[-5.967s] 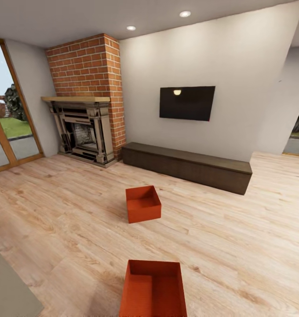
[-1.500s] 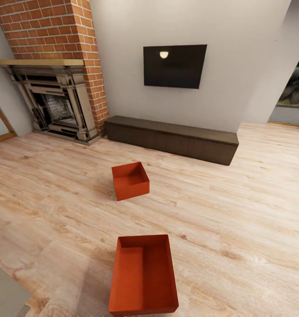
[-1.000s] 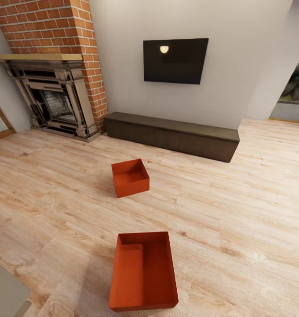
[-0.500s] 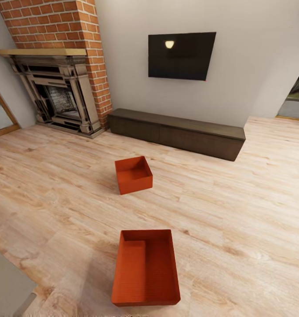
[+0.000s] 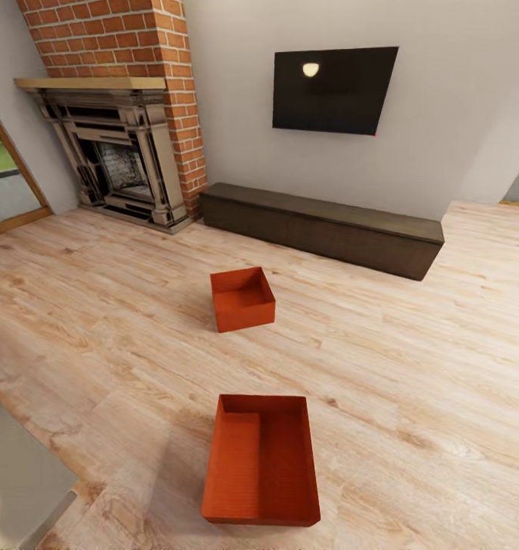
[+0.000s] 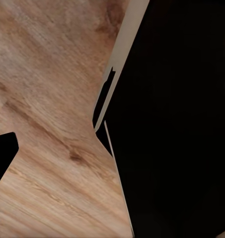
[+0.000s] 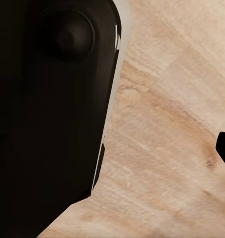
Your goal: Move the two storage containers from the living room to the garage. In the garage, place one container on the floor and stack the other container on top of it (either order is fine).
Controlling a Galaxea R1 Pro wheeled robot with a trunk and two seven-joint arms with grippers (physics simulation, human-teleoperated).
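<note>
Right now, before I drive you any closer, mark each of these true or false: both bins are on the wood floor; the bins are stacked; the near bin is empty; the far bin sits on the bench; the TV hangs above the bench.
1. Both bins are on the wood floor. True.
2. The bins are stacked. False: the near bin and the far bin stand apart, with bare planks between them.
3. The near bin is empty. True.
4. The far bin sits on the bench. False: it stands on the floor, in front of the bench.
5. The TV hangs above the bench. True.
</note>
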